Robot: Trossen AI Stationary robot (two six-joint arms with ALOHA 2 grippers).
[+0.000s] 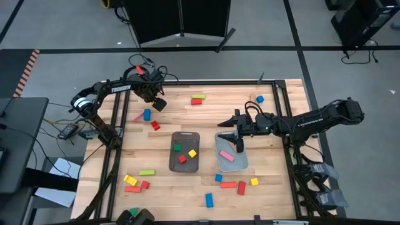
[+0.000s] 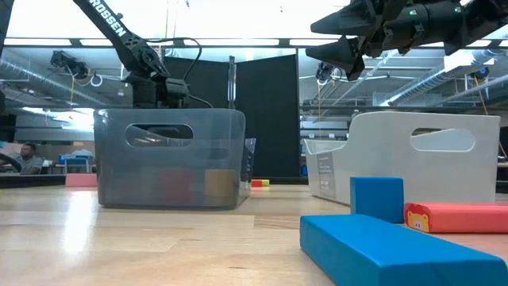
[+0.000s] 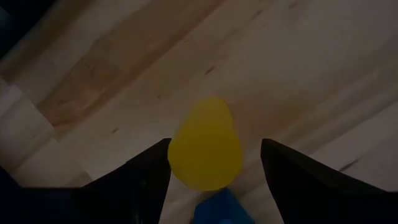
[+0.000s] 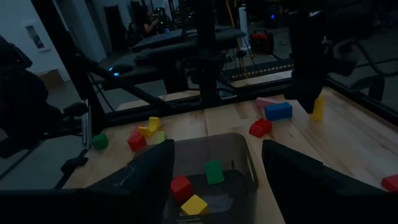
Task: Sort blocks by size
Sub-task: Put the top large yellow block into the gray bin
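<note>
My left gripper [image 1: 159,105] points down over the table's far left, part open around a yellow block [image 3: 205,146], which also shows below it in the right wrist view [image 4: 318,107]. The high view hides this block under the gripper. My right gripper [image 1: 228,132] hovers level and open above the pale tray [image 1: 220,156], where a pink bar [image 1: 227,155] lies. The dark tray [image 1: 173,153] holds a green [image 4: 214,172], a red [image 4: 181,186] and a yellow cube [image 4: 194,204]. Other blocks lie scattered on the table. My left gripper has the yellow block between its two fingers, coming from above and pointing down. One side of the block [image 3: 177,155] lies against a finger [image 3: 149,180]. The block stands upright below the fingers; its upper end is hidden by the gripper. Whether its lower end [image 4: 318,117] touches the table, I cannot tell.
A blue block [image 1: 147,114], a pink bar [image 1: 139,117] and a red block [image 1: 155,125] lie close by the left gripper. More blocks sit at the far middle [image 1: 197,99] and along the near side [image 1: 228,185]. Black frame rails [image 1: 112,144] border the table.
</note>
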